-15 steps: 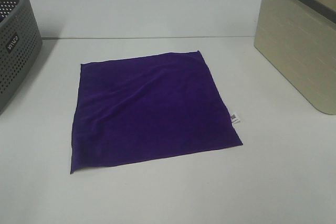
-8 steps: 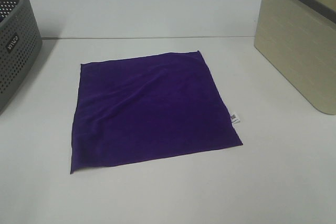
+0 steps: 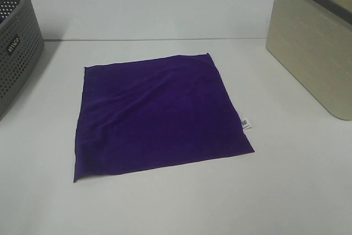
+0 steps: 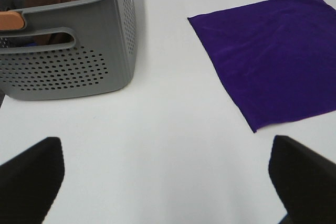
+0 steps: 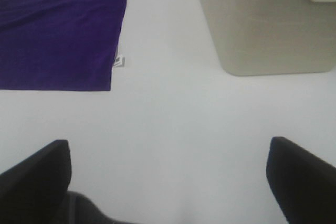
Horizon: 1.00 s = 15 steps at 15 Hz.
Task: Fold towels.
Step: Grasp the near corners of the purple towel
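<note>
A deep purple square towel lies flat and unfolded on the white table, with a small white tag on its right edge. It also shows in the left wrist view and in the right wrist view, the tag only in the right one. My left gripper is open and empty over bare table, apart from the towel's near left corner. My right gripper is open and empty over bare table, apart from the towel's near right corner. Neither gripper shows in the exterior high view.
A grey perforated basket stands at the far left; in the left wrist view it holds brown cloth. A beige bin stands at the far right and shows in the right wrist view. The white table goes on behind a seam.
</note>
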{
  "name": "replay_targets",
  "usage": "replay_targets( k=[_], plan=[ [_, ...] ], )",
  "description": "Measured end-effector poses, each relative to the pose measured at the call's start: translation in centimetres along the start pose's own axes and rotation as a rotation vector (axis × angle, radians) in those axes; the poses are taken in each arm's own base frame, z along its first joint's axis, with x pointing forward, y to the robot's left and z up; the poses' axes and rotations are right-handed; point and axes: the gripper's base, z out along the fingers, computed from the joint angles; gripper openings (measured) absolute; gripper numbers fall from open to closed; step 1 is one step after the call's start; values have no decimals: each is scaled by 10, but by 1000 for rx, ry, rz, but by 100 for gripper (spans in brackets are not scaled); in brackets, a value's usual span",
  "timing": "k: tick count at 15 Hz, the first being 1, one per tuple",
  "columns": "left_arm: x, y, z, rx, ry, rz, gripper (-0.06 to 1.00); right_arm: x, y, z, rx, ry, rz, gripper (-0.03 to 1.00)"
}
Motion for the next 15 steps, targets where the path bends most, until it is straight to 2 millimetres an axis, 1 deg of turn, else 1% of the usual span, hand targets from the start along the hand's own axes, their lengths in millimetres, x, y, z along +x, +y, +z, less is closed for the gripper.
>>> replay_targets(
  k=[1, 2, 3, 4, 5, 6, 7, 8, 9, 10, 11, 12, 13, 14, 15],
  plan=[
    [-9, 0, 0, 9, 71, 9, 99, -10, 1, 3, -23, 76, 15, 98],
    [-26, 2, 4, 15, 166, 11, 99, -29, -1, 10, -39, 168, 42, 98],
    [-49, 5, 14, 12, 275, 14, 99, -56, -4, 19, -41, 246, 67, 98],
    [-70, 10, 28, 1, 361, 23, 99, -84, -8, 37, -43, 333, 102, 98],
    [-88, 15, 47, -10, 438, 53, 99, -108, -13, 69, -55, 441, 127, 98],
    [-99, 18, 72, 2, 527, 87, 99, -124, -15, 102, -89, 525, 120, 98],
    [-101, 19, 83, 9, 560, 94, 99, -130, -16, 121, -119, 563, 105, 98],
    [-101, 19, 110, 33, 634, 91, 99, -136, -15, 156, -199, 607, 64, 98],
    [-97, 16, 136, 84, 690, 53, 99, -136, -11, 187, -298, 615, 48, 98],
    [-91, 9, 159, 170, 716, -3, 99, -135, -4, 213, -422, 599, 75, 98],
    [-71, -9, 197, 363, 727, -118, 99, -131, 11, 247, -659, 548, 113, 98],
    [-58, -15, 211, 443, 733, -150, 99, -126, 14, 261, -739, 548, 122, 98],
    [-51, -18, 218, 478, 741, -175, 99, -121, 13, 269, -772, 563, 139, 98],
    [-39, -20, 227, 506, 758, -192, 99, -108, 10, 285, -818, 614, 181, 98],
    [-28, -18, 237, 512, 783, -214, 99, -97, 5, 300, -831, 663, 216, 98]
  ],
)
